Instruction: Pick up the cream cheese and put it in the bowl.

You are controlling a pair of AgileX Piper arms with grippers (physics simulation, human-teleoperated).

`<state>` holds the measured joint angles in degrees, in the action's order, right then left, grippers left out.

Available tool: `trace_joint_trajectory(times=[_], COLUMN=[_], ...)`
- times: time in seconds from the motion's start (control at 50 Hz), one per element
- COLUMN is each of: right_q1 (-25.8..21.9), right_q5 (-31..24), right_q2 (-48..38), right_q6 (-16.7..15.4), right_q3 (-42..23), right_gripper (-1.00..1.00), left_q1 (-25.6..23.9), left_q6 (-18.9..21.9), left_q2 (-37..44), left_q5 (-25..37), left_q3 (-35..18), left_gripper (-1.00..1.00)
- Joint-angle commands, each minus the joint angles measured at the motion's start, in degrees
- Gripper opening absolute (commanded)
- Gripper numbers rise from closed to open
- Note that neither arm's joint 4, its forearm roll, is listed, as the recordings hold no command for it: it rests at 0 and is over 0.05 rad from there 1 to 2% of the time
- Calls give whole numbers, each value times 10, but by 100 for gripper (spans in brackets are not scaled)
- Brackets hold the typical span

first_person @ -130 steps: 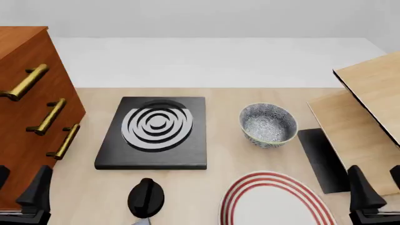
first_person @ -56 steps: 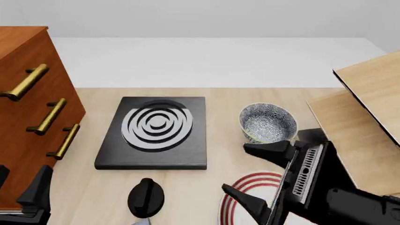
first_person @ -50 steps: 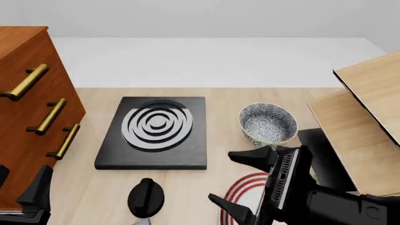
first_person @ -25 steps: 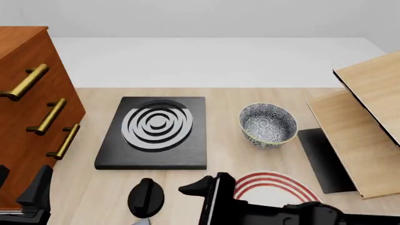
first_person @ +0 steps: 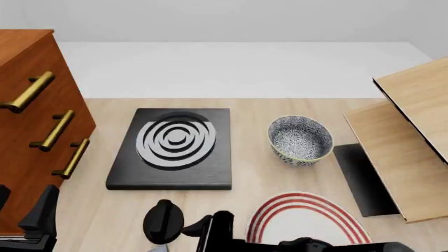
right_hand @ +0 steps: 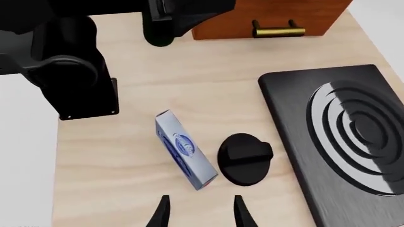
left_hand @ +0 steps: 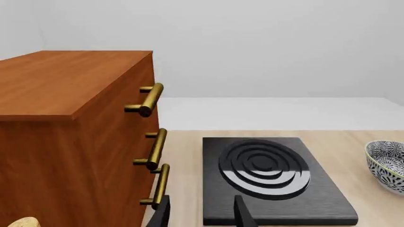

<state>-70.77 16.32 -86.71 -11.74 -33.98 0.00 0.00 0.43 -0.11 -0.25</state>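
The cream cheese [right_hand: 184,149] is a small grey-blue box with a blue oval logo and a red edge. It lies flat on the wooden table beside a black knob [right_hand: 245,158]. My right gripper [right_hand: 200,215] is open and empty, just short of the box and above it. In the front view the right gripper [first_person: 210,236] is low at the bottom edge, next to the knob [first_person: 163,220]. The speckled bowl [first_person: 301,139] stands empty, right of the black stove plate [first_person: 175,147]. My left gripper [left_hand: 200,217] is open and empty at the near left corner [first_person: 24,218].
A wooden drawer cabinet [first_person: 35,110] with brass handles stands at the left. A white plate with red rings [first_person: 308,223] lies at the near right. A tilted wooden board [first_person: 406,136] and a black mat [first_person: 360,178] are at the right. The left arm's base [right_hand: 69,71] shows in the right wrist view.
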Motion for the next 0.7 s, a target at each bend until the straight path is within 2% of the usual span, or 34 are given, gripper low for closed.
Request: trace_joint_trajectory(times=[0.02, 0.22, 0.7], right_q1=[-6, -8, -13], right_q5=[31, 53, 60], right_q2=[-55, -98, -143], right_q6=[8, 16, 17], right_q3=[-11, -22, -50], right_gripper=[100, 100, 100], left_q1=[0, 0, 0], left_q6=[0, 0, 0], left_q2=[0, 0, 0], left_q5=[0, 0, 0], left_q3=[0, 0, 0], left_gripper=[100, 100, 100])
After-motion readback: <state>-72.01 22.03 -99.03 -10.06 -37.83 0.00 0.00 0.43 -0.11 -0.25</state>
